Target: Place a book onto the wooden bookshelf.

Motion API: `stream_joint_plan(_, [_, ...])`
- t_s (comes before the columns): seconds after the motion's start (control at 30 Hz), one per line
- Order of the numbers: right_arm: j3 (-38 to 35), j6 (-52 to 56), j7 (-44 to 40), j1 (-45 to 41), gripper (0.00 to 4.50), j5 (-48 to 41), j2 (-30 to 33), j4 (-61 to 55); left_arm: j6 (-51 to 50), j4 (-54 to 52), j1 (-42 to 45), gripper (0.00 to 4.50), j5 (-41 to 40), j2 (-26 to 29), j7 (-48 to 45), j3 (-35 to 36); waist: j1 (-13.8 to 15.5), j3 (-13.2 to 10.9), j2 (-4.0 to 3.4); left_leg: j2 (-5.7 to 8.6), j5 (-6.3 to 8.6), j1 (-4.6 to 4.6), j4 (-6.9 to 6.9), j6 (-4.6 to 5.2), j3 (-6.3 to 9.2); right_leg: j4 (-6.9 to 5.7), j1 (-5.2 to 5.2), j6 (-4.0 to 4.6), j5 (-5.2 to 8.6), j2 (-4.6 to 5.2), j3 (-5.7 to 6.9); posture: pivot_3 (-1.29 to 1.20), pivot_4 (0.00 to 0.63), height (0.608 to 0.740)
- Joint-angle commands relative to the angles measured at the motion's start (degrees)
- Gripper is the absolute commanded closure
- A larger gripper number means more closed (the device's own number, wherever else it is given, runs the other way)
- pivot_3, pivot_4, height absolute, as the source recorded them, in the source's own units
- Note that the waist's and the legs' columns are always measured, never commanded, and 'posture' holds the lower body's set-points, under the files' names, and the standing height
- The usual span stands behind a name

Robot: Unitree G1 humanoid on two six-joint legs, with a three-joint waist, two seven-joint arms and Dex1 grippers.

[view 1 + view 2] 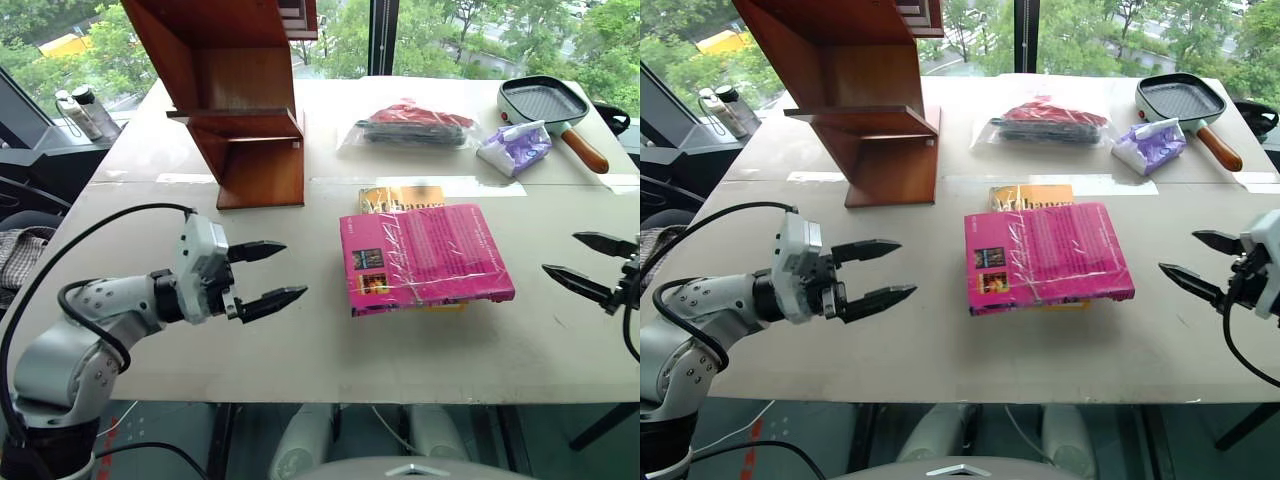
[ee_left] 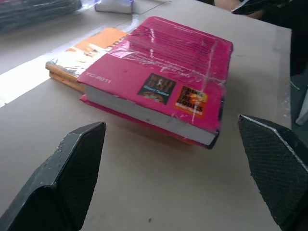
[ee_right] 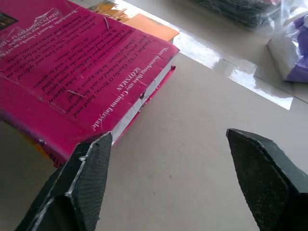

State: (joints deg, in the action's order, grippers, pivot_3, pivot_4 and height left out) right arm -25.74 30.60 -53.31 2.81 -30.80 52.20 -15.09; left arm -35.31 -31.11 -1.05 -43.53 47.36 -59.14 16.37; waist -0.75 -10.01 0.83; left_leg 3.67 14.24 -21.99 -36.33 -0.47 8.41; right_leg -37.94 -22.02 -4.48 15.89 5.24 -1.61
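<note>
Nearest the camera, at the lower left of the head view, the left tool [image 1: 270,273] hangs over the pale desk [image 1: 300,350] with its two black fingers spread wide and nothing between them, aimed toward the book. At the right edge of the frame the right tool [image 1: 590,265] faces in from the other side, its fingers also parted and empty.

Between them, at the centre of the frame, lies the book [image 1: 425,257]: a thick magenta-pink hardcover, flat on its back, wrapped in glossy clear plastic that wrinkles and catches the light. Fine text covers most of the upper face, and two small dark picture squares sit near its left end. It rests on top of a yellow-orange book [image 1: 400,197], whose edge peeks out at the far side.

In the upper left stands the wooden bookshelf [image 1: 235,100], reddish-brown and polished, with slanted sides, well apart from the book. Along the upper right lie a clear bag of dark items [image 1: 410,127], a purple packet [image 1: 515,147] and a grill pan [image 1: 545,102].
</note>
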Motion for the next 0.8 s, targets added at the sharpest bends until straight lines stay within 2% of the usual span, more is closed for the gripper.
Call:
stream_joint_plan(0.03, [2.89,0.40,2.07,-3.59,2.46,2.42,1.05,1.00,-0.92,-2.65,-1.38,0.00,-4.43,1.28,-1.88,2.53,0.06,0.00,-0.01,0.00,0.00,0.00,0.00,0.00,0.00,0.00,0.00,0.00,0.00,0.00,0.00,0.00,0.150,0.740])
stream_joint_plan(0.07, [4.42,0.22,2.43,-4.80,3.05,3.71,1.41,1.74,0.36,-2.60,-2.50,0.00,-3.44,1.87,-3.23,2.69,0.15,-0.01,-0.01,0.00,0.00,0.00,0.00,0.00,0.02,0.00,0.00,0.00,0.00,0.00,0.02,0.00,0.150,0.740])
stream_joint_plan(0.13, [6.55,0.34,3.02,-6.28,3.71,5.89,2.34,2.73,2.05,-2.51,-4.21,0.00,-2.51,2.51,-5.07,3.27,0.06,-0.01,-0.02,0.01,0.00,-0.01,0.00,0.00,0.03,0.00,0.00,0.00,0.00,-0.01,0.03,0.00,0.150,0.740])
stream_joint_plan(0.17, [7.46,0.23,3.03,-6.92,4.24,6.80,2.84,3.40,2.54,-2.48,-5.06,0.00,-2.59,2.64,-5.63,3.86,0.03,-0.02,-0.04,0.01,0.00,-0.01,0.00,0.00,0.01,0.00,0.00,0.00,0.00,-0.01,0.02,0.00,0.150,0.740])
stream_joint_plan(0.2, [8.09,0.33,3.09,-7.31,4.38,7.43,3.26,3.95,2.88,-2.46,-5.70,0.00,-2.82,2.72,-5.94,4.31,0.03,-0.02,-0.03,0.01,0.00,-0.01,0.00,0.01,-0.01,0.01,-0.01,0.00,0.00,-0.01,0.00,0.00,0.150,0.740])
stream_joint_plan(0.33, [11.26,-0.22,2.25,-7.26,4.38,10.57,4.82,5.72,4.26,-3.24,-8.37,0.00,-3.55,2.56,-7.04,6.23,0.06,-0.02,-0.04,0.01,0.01,-0.02,0.00,0.01,0.01,0.02,-0.02,0.01,0.00,-0.01,0.02,0.00,0.150,0.740])
stream_joint_plan(0.57, [16.74,1.99,-0.81,-6.14,4.38,11.00,5.26,2.90,4.86,-4.27,-12.71,0.00,-3.57,2.59,-7.92,7.91,-0.02,-0.02,-0.04,-0.01,0.02,-0.01,0.00,0.02,0.00,0.02,-0.01,0.01,0.00,0.00,0.01,0.00,0.150,0.740])
stream_joint_plan(0.8, [18.32,4.90,-1.40,-5.53,4.38,9.41,4.26,-1.17,5.27,-4.87,-13.65,0.00,-3.44,1.92,-6.80,7.51,0.03,-0.02,-0.04,-0.01,0.02,-0.02,0.00,0.03,0.00,0.03,-0.02,0.00,0.00,0.00,0.01,0.00,0.150,0.740])
